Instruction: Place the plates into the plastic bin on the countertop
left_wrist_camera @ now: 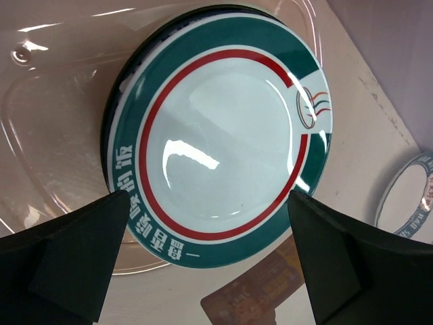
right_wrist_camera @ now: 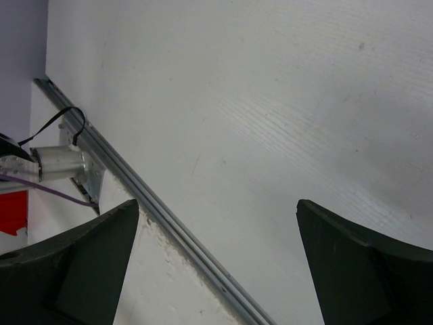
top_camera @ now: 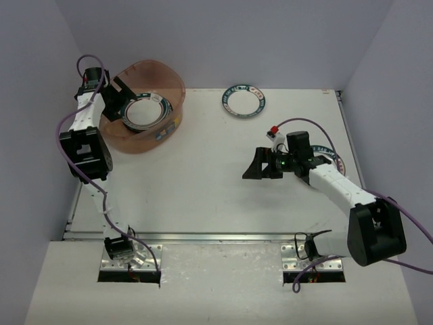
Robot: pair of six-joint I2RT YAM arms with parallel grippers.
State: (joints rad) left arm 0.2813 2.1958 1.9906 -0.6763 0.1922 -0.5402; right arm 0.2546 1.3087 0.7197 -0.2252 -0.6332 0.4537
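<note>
The plastic bin (top_camera: 172, 84) stands at the far left of the countertop (top_camera: 203, 183). A stack of plates lies in it, topped by a white plate with a teal rim and red ring (top_camera: 143, 112). In the left wrist view this plate (left_wrist_camera: 216, 135) fills the frame inside the bin (left_wrist_camera: 54, 101). My left gripper (top_camera: 125, 103) hovers over it, open and empty (left_wrist_camera: 208, 196). A teal-rimmed plate (top_camera: 243, 100) lies at the far middle and shows at the left wrist view's right edge (left_wrist_camera: 409, 200). Another plate (top_camera: 333, 160) is partly hidden under my right arm. My right gripper (top_camera: 260, 164) is open and empty over bare countertop (right_wrist_camera: 218, 203).
The bin's label (left_wrist_camera: 254, 291) shows through its wall. The countertop's metal front edge (right_wrist_camera: 169, 223) runs diagonally across the right wrist view, with an arm base mount (right_wrist_camera: 64, 162) beyond it. Walls enclose the countertop at the back and both sides.
</note>
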